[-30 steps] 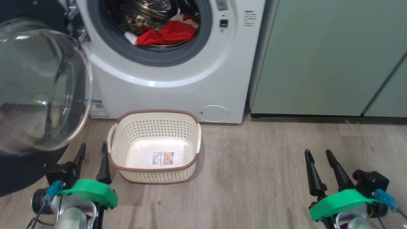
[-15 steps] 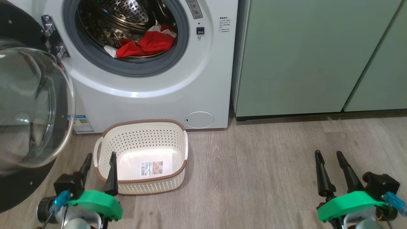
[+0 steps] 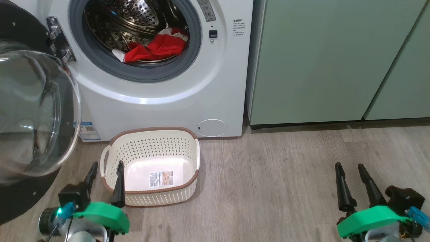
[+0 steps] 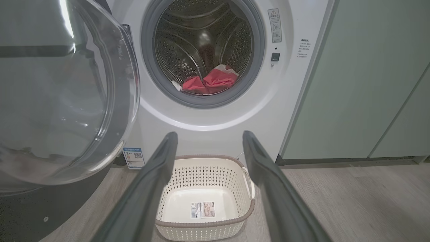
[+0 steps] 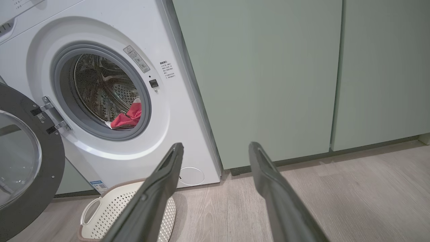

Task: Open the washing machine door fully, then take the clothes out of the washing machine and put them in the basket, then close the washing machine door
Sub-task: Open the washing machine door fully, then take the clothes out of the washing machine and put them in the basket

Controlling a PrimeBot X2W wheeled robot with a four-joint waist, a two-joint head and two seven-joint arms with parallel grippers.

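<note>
At the far left, the washing machine door (image 3: pixel 33 111) is seen swung wide open, so step 1 is judged as done. Below it, the left pincer (image 3: pixel 107 163) is held open and empty, just beside the basket (image 3: pixel 153 129), in which no garment is seen. Above the basket, the clothes (image 3: pixel 156 48) are lying at the front of the drum of the washing machine (image 3: pixel 161 107). At the right, the right pincer (image 3: pixel 349 165) is open and empty too, well apart from the machine. The unloading and the closing of the door are left to be done.
</note>
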